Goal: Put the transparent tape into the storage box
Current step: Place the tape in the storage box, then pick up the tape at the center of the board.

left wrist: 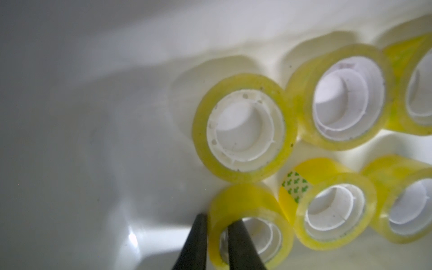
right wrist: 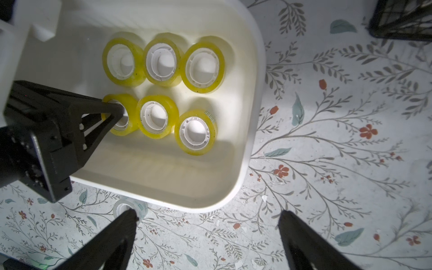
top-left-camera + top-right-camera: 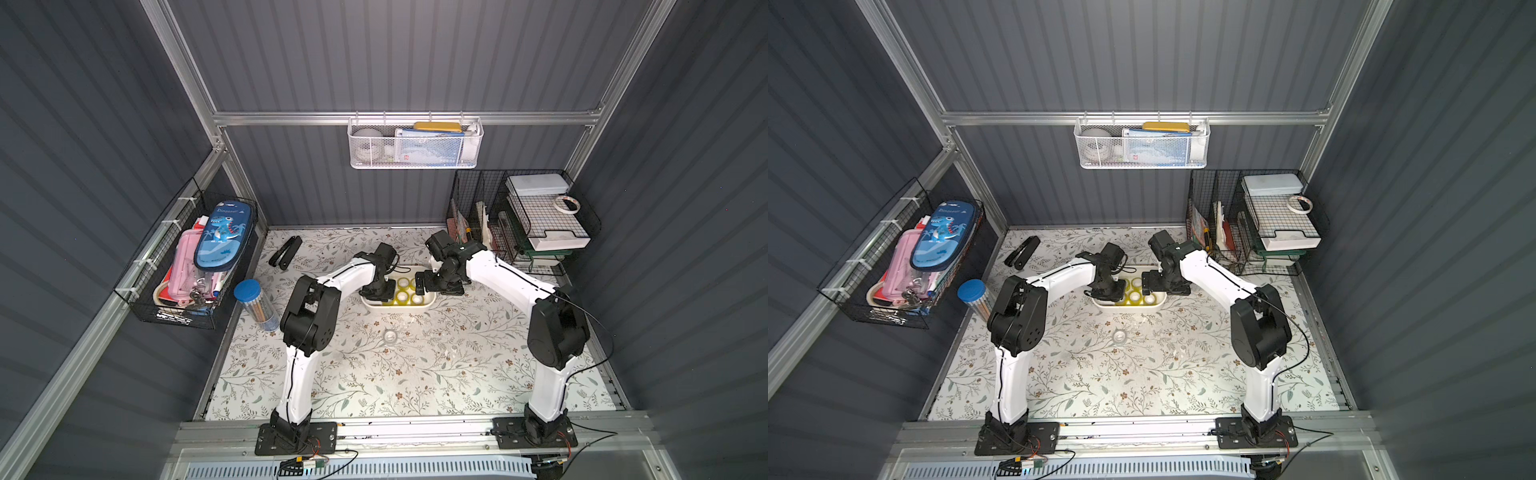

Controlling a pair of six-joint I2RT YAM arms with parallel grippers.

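Six yellow-tinted clear tape rolls sit axis-upright in the white plastic storage box; the left pincer narrowly straddles one's wall, grip unclear; the right pincer gapes empty.

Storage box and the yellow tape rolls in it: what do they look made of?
The white rounded storage box looks like smooth semi-gloss moulded plastic, with glints on its wall. The yellow-tinted tape rolls seem translucent film on ribbed white plastic cores.

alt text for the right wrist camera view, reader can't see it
Six yellow-tinted tape rolls sit in two rows of three inside a white storage box, where the left gripper straddles one roll's wall. A seventh, colourless roll lies outside on the floral table, partly hidden by the open right gripper.
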